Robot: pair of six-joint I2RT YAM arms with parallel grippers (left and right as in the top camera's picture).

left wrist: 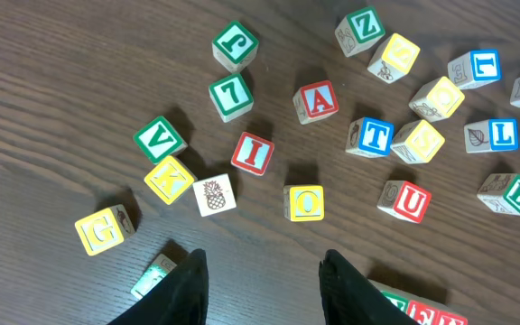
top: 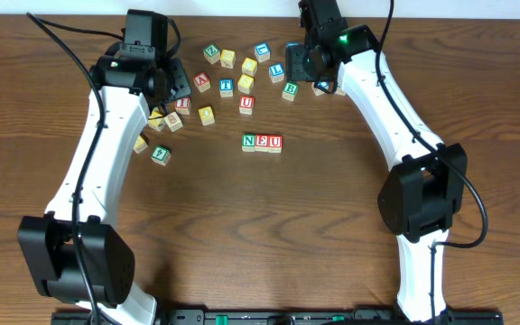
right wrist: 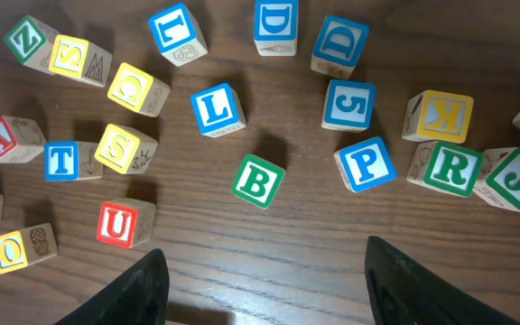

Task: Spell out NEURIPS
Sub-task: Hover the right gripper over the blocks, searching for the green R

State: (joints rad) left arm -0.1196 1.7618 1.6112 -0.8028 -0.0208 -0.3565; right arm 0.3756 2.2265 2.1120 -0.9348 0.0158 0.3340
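At left, the left gripper (left wrist: 264, 260), jaws partly parted and empty, hangs near the red I cube (left wrist: 252, 153). At mid-table (top: 260, 226), the N, E, U cubes (top: 262, 142) touch in a row. At right, the right gripper (right wrist: 264, 253), jaws wide and empty, faces the blue P cube (right wrist: 366, 164) and the green R cube (right wrist: 450, 168).

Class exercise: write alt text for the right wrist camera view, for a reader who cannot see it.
The right gripper hangs open above a dark wooden table scattered with small letter cubes. A green B cube lies nearest its fingers, a blue L cube just beyond it, a blue P cube and green R cube at picture right.
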